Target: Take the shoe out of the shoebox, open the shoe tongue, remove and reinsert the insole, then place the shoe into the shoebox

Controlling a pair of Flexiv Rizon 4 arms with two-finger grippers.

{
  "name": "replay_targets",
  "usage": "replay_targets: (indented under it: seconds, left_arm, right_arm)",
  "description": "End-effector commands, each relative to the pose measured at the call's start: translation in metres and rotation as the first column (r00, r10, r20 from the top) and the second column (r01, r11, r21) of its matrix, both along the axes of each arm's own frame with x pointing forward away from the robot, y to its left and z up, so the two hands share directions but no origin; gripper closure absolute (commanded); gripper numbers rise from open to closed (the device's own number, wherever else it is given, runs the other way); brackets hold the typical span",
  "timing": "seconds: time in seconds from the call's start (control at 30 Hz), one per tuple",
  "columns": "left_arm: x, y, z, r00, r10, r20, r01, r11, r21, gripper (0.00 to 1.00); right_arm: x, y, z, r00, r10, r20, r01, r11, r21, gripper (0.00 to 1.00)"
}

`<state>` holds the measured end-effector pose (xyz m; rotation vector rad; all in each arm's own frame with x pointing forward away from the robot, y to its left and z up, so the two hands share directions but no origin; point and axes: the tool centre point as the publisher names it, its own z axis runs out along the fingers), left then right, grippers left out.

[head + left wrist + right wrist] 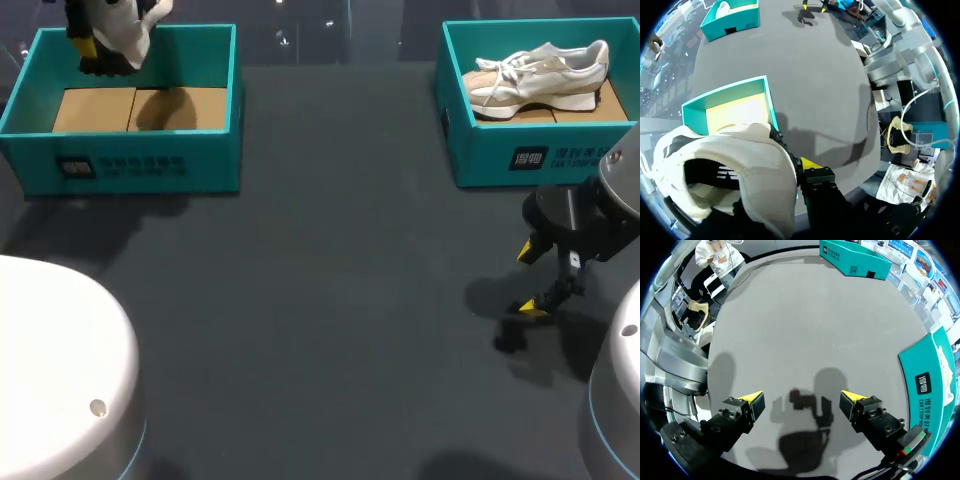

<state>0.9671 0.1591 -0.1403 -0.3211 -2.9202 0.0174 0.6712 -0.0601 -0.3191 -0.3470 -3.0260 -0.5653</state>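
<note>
Left gripper (105, 55): high over the far-left corner of the surface (320, 300), clamped on white shoe (132, 25). Shoe is clear of the left shoebox (130, 165), hanging above its far wall.

Left wrist view: shoe (755, 160) fills the space at the gripper, opening and dark lining turned toward the camera. One yellow fingertip (810, 163) is pressed to the shoe's outer side; the other finger is hidden by the shoe. Left shoebox (767, 100) lies below and ahead, teal walls, tan cardboard floor showing.

Right shoebox (530, 155): far-right corner, teal. A second shoe (540, 72), white and beige, sits upright on its sole inside, laces toward the middle of the surface.

Right gripper (530, 280): low over bare surface near the right edge, just in front of the right shoebox, not touching it. Fingers spread wide, nothing between them. Right wrist view confirms: both yellow tips apart (802, 400), only grey surface and the gripper's shadow under them; right shoebox wall (930, 375) just beside one finger.
</note>
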Motion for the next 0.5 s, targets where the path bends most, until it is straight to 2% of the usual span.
replay_targets:
  seconds: [0.03,0.37,0.5]
  left_arm:
    - [0.019,0.037,0.001,1.0,-0.026,0.003,0.026,1.0,-0.006,1.0]
    - [0.054,0.092,-0.004,0.97,-0.243,0.013,0.243,0.97,-0.008,1.0]
    - [0.066,0.109,-0.007,0.912,-0.41,0.023,0.411,0.911,-0.033,1.0]
  right_arm:
    - [-0.001,0.0,0.0,1.0,-0.001,0.001,0.001,1.0,-0.001,0.0]
    - [-0.001,0.0,0.0,1.0,-0.001,0.001,0.001,1.0,-0.001,0.0]
    - [-0.001,0.0,0.0,1.0,-0.001,0.001,0.001,1.0,-0.001,0.0]
